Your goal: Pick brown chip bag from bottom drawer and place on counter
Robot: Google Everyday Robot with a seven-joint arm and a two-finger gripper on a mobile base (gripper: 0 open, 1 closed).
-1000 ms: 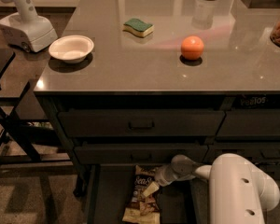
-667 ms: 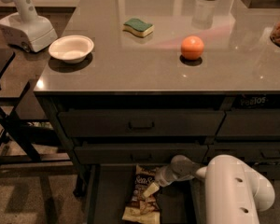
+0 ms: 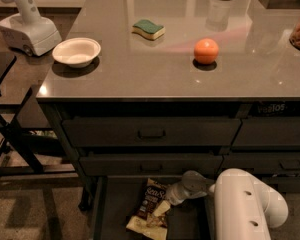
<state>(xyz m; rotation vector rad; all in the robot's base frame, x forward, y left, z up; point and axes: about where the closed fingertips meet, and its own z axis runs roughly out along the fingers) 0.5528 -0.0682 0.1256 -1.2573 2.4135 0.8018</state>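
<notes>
Gripper (image 3: 161,208) rests atop brown chip bag (image 3: 152,196) in bottom drawer (image 3: 115,204); jaws' spread cannot be told.

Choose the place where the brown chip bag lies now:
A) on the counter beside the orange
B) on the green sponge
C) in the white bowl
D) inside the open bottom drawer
D: the brown chip bag lies inside the open bottom drawer, below the counter, and the gripper is down in the drawer at the bag.
</notes>
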